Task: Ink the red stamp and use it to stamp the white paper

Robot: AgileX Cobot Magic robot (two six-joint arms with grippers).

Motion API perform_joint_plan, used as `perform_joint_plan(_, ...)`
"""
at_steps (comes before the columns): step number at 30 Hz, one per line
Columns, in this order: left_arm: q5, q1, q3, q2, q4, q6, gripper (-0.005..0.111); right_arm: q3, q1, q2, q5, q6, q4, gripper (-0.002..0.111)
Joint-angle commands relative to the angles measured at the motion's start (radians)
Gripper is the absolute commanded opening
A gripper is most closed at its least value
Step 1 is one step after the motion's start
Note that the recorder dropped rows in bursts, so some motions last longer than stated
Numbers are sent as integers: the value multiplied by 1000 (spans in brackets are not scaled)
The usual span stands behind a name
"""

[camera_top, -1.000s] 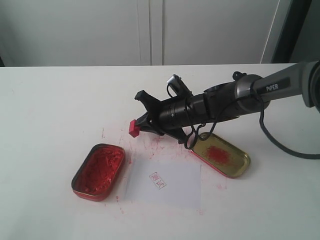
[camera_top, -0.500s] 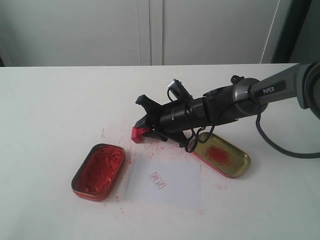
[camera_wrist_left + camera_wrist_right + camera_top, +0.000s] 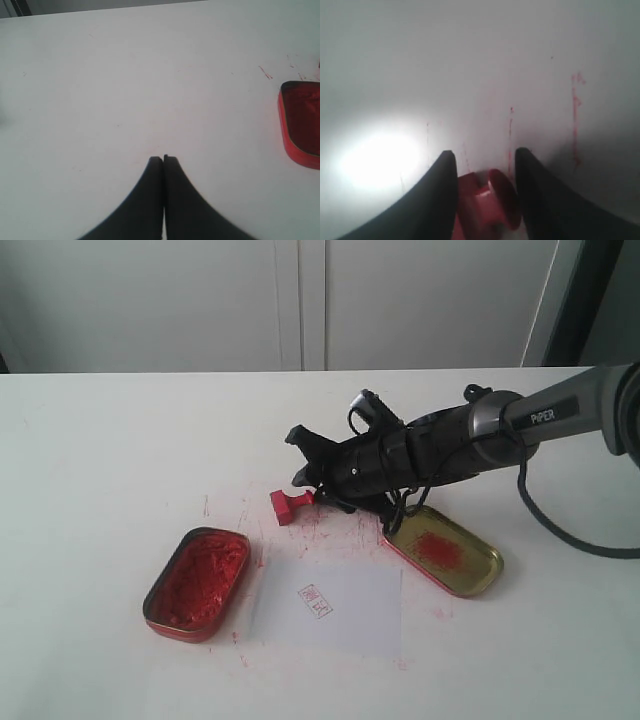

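The red stamp [image 3: 287, 505] lies tipped on its side on the table, just beyond the far edge of the white paper [image 3: 345, 615], which bears a small red imprint [image 3: 315, 600]. My right gripper [image 3: 300, 458] stands open right behind the stamp, its fingers spread apart. In the right wrist view the red stamp [image 3: 487, 202] sits loose between the two fingers of that gripper [image 3: 485, 155], with a gap on one side. My left gripper [image 3: 163, 159] is shut on nothing above bare table; it does not show in the exterior view.
A tin of lumpy red ink paste [image 3: 197, 582] stands left of the paper and shows in the left wrist view as the red tin [image 3: 301, 125]. A gold lid with a red smear [image 3: 445, 550] lies under my right arm. Red smudges mark the table around the stamp.
My right gripper lowered the stamp to the table, opened and drew back a little to the right. The stamp went from held in the air to lying on its side.
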Motion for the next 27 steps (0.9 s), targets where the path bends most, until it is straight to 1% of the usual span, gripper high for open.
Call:
perform_joint_plan(1,2,1,4,-3,1,-2,0,-5,-9,-24,-63,-11,-24,38)
perform_joint_plan(8,2,1,4,-3,1,-2,0,-5,-9,-40,-110,-78,-26,38)
perform_joint_plan(13,2,1,4,-3,1,-2,0,-5,-9,-48,-116,-87,-26,36)
perform_joint_plan(15,2,1,4,-3,1,-2,0,-5,-9,-53,-122,-103,-26,33)
perform_joint_plan(17,2,1,4,-3,1,-2,0,-5,-9,-61,-122,-121,-26,25)
perform_joint_plan(18,2,1,4,-3,1,-2,0,-5,-9,-68,-122,-143,-26,17)
perform_joint_plan(19,2,1,4,-3,1,-2,0,-5,-9,-72,-122,-153,-26,12)
perform_joint_plan(20,2,1,4,-3,1,-2,0,-5,-9,-81,-120,-171,-26,4)
perform_joint_plan(21,2,1,4,-3,1,-2,0,-5,-9,-85,-120,-171,-31,1)
perform_joint_plan(27,2,1,4,-3,1,-2,0,-5,-9,-137,-122,-171,-136,0)
